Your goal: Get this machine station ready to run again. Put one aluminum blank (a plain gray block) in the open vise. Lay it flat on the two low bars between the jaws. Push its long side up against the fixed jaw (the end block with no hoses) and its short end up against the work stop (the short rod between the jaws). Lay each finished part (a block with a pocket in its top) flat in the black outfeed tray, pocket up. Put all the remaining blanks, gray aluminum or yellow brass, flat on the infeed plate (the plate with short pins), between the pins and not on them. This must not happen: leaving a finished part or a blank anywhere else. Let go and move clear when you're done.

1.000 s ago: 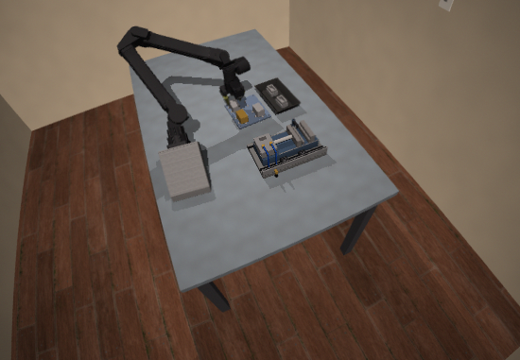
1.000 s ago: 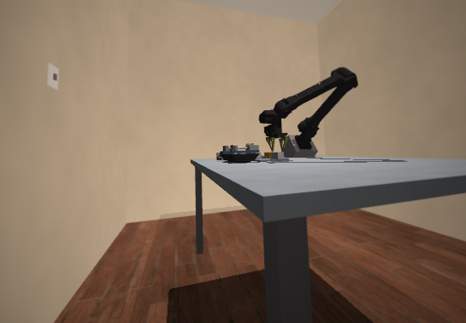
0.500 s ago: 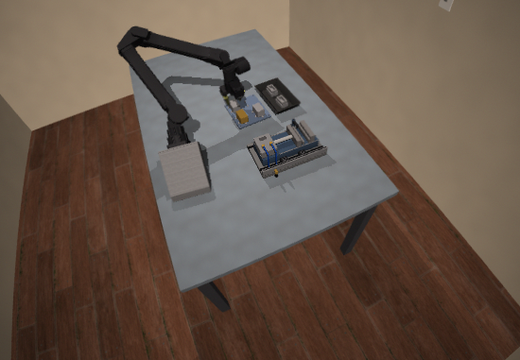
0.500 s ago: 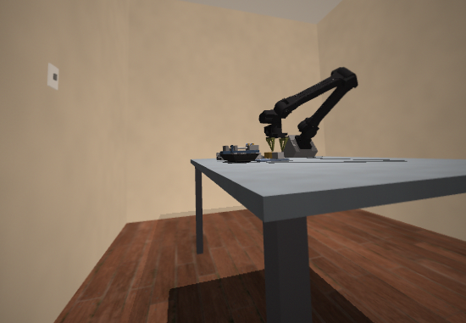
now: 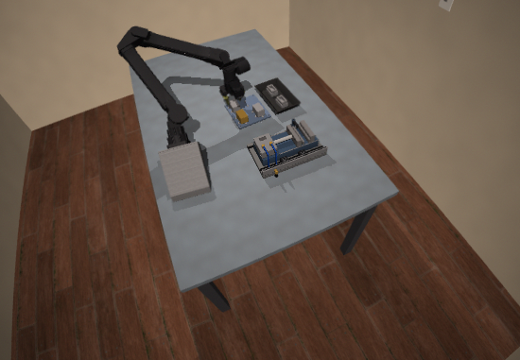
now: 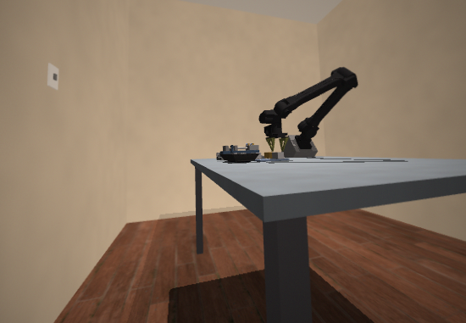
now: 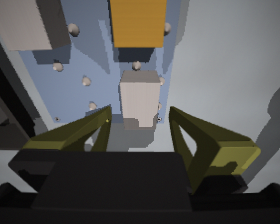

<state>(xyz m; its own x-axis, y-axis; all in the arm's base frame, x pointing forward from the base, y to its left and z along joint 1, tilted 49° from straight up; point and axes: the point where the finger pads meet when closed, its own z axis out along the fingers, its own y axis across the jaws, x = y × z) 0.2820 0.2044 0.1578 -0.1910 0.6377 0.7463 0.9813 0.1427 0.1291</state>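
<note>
From left to right in the top view, a pale gray base box (image 5: 184, 171) (image 6: 298, 147) comes first on the gray-blue table (image 5: 227, 228) (image 6: 360, 175), with the black arm (image 5: 182, 50) (image 6: 308, 91) reaching across from it. The gripper (image 5: 234, 101) (image 6: 278, 150) (image 7: 140, 111) points down with its olive fingers spread, gripping nothing; from the top its own body mostly covers them. An aluminum blank (image 5: 234, 106) (image 7: 140, 100) sits at the edge of the blue infeed plate (image 5: 247, 107) (image 6: 281, 159) (image 7: 65, 92), partly covered in the top view; in the wrist view it appears in the gap between the fingers. Whether it rests on a pin is hard to make out.

Next comes the brass blank (image 5: 242, 116) (image 6: 268, 155) (image 7: 138, 25), then a second aluminum blank (image 5: 258, 110) (image 7: 27, 25), both at the plate and both cut off by the wrist picture's upper edge. Farther right, the black outfeed tray (image 5: 290, 94) (image 6: 240, 157) contains two finished parts, one (image 5: 271, 89) near the other (image 5: 282, 100), pockets apparently up. The vise (image 5: 304, 148) has blue hoses (image 5: 268, 157) at its left end; the low bars between its jaws are too small to distinguish.
</note>
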